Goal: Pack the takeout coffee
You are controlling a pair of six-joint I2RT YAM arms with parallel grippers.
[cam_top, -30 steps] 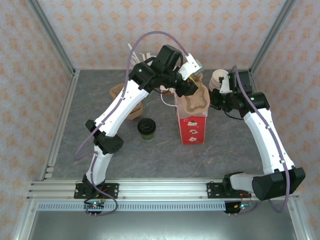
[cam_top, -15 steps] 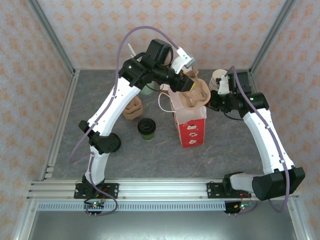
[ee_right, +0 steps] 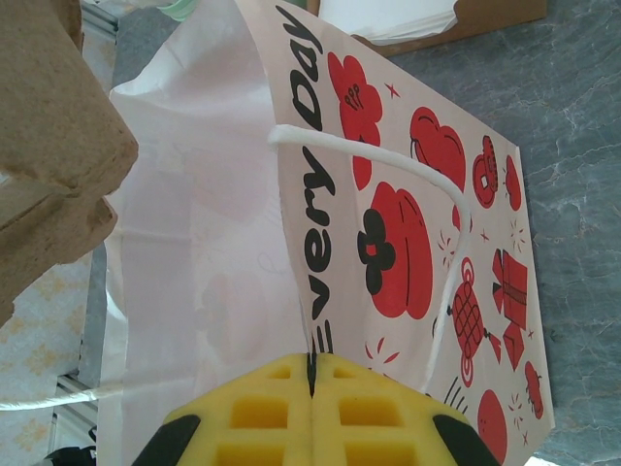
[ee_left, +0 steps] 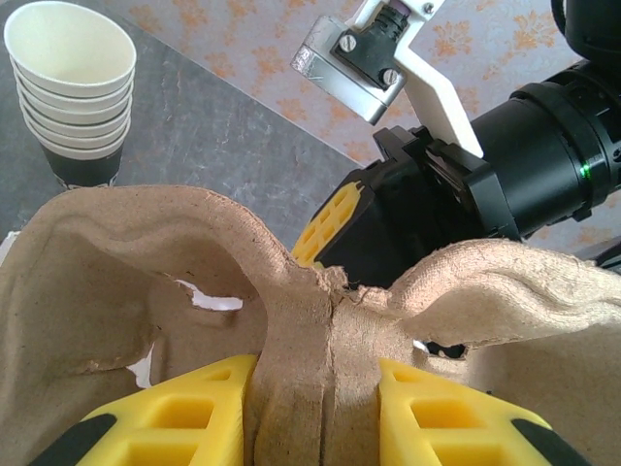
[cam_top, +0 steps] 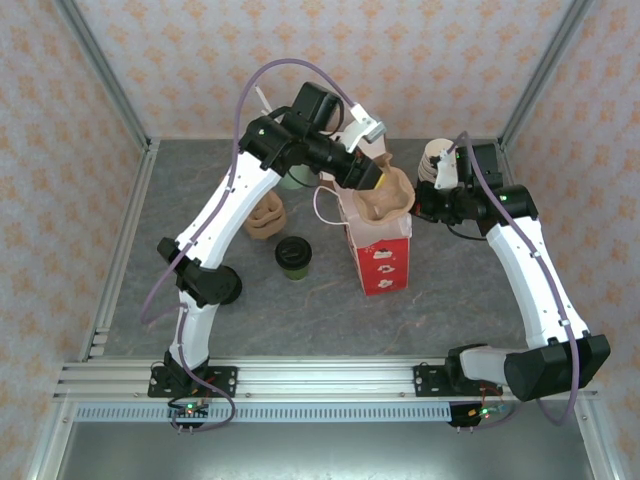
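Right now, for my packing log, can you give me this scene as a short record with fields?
left gripper: shut on the cup carrier, holding it at the bag's mouth
right gripper: shut on the rim of the paper bag
paper bag: upright, red and white, mouth open
takeout coffee: lid on, standing on the table to the left of the bag, apart from both grippers, not yet packed
cup stack: lidless cream cups, upright at the far right

Stack of cream cups (ee_left: pixel 73 116) (upright)
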